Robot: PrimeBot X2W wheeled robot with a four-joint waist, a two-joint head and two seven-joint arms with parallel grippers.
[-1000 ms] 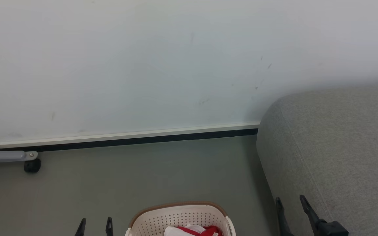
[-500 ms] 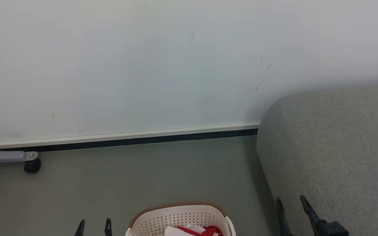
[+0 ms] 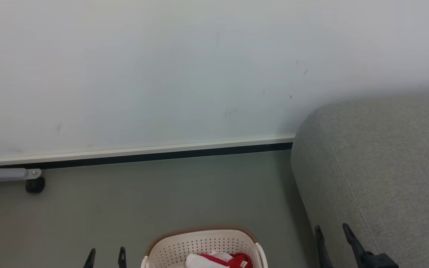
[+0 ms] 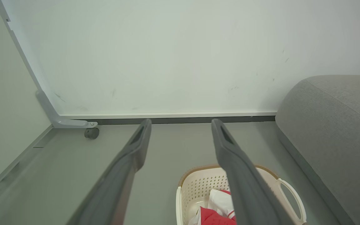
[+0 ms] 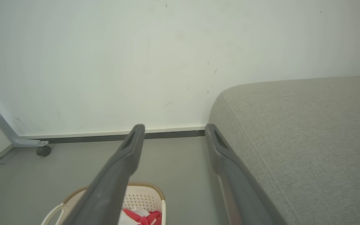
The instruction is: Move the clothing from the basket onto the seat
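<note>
A cream basket (image 3: 199, 243) with a brown rim stands on the floor at the bottom centre of the head view. Red and white clothing (image 3: 222, 259) lies bunched inside it, also seen as clothing (image 4: 214, 212) and clothing (image 5: 141, 217) in the wrist views. The grey seat (image 3: 382, 167) fills the right side. My left gripper (image 3: 105, 253) is open, left of the basket. My right gripper (image 3: 331, 230) is open too, at the seat's front edge. Both hold nothing. In the wrist views the left gripper (image 4: 181, 123) and right gripper (image 5: 173, 128) hang above the floor with wide gaps.
A white wall with a dark skirting strip (image 3: 143, 156) runs across the back. A grey metal leg with a black caster (image 3: 35, 184) stands at the far left. Grey floor (image 3: 162, 193) stretches between the basket and the wall.
The head view has shifted slightly, so the wall strip and caster sit a little higher and more of the basket shows. The grippers hold their places, both still open.
</note>
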